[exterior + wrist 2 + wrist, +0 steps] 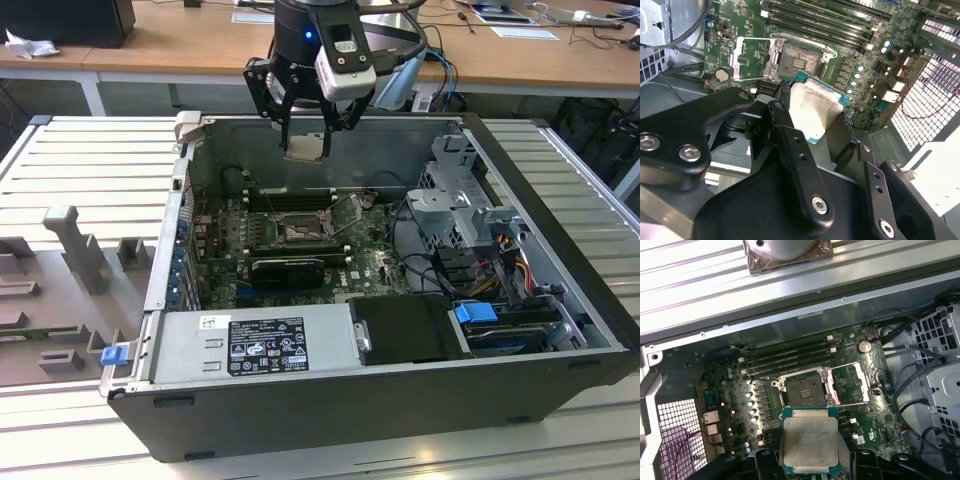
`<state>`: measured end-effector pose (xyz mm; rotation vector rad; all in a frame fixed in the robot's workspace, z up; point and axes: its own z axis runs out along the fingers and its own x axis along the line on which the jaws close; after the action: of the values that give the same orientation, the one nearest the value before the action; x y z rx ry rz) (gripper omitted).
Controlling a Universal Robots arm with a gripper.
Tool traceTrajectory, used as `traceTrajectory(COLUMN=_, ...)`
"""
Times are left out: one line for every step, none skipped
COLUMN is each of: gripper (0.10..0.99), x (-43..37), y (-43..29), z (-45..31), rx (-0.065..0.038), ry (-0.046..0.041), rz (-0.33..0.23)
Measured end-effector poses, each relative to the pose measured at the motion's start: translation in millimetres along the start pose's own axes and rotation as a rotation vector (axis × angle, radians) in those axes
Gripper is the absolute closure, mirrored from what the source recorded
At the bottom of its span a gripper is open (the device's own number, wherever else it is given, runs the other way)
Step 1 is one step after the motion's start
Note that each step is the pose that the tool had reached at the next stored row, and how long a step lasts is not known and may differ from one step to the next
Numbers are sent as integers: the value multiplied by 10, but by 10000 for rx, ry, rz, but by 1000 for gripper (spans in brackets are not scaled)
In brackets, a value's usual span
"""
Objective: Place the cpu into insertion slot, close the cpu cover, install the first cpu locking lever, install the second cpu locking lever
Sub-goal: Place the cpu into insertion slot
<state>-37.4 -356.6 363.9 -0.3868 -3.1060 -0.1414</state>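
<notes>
My gripper (303, 135) hangs above the open computer case, shut on the cpu (306, 148), a pale silvery square chip held flat between its black fingers (783, 117). In both wrist views the cpu (809, 440) (812, 107) sits a clear distance above the green board. The insertion slot (804, 387) (799, 62) (298, 232) lies below it, its dark centre bare. The cpu cover (850, 382) (752, 59) is swung open beside the slot, on the side of a round coin battery (865, 346).
Long black memory slots (790, 357) run beside the socket. A black card (285, 268) lies across the board nearer the grey power supply (250, 345). A metal drive cage (465, 210) with cables fills the exterior view's right. Case walls (330, 128) ring the board.
</notes>
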Motion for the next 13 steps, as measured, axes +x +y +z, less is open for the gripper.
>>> traceTrajectory(gripper=561, x=0, y=0, z=0, rx=0, ry=0, rz=8)
traceTrajectory(gripper=561, x=0, y=0, z=0, rx=-1, ry=-2, rz=19)
traceTrajectory(gripper=561, x=0, y=0, z=0, rx=-1, ry=-2, rz=27)
traceTrajectory(gripper=561, x=0, y=0, z=0, rx=-1, ry=-3, rz=34)
traceTrajectory(gripper=561, x=0, y=0, z=0, rx=-1, ry=-4, rz=45)
traceTrajectory(gripper=561, x=0, y=0, z=0, rx=-2, ry=-5, rz=52)
traceTrajectory(gripper=561, x=0, y=0, z=1, rx=-2, ry=-6, rz=61)
traceTrajectory(gripper=561, x=0, y=0, z=1, rx=-2, ry=-7, rz=71)
traceTrajectory(gripper=561, x=0, y=0, z=0, rx=-2, ry=-9, rz=93)
traceTrajectory(gripper=561, x=0, y=0, z=1, rx=-3, ry=-10, rz=111)
traceTrajectory(gripper=561, x=0, y=0, z=1, rx=-3, ry=-12, rz=129)
traceTrajectory(gripper=561, x=0, y=0, z=0, rx=-3, ry=-13, rz=146)
traceTrajectory(gripper=561, x=0, y=0, z=1, rx=-3, ry=-14, rz=156)
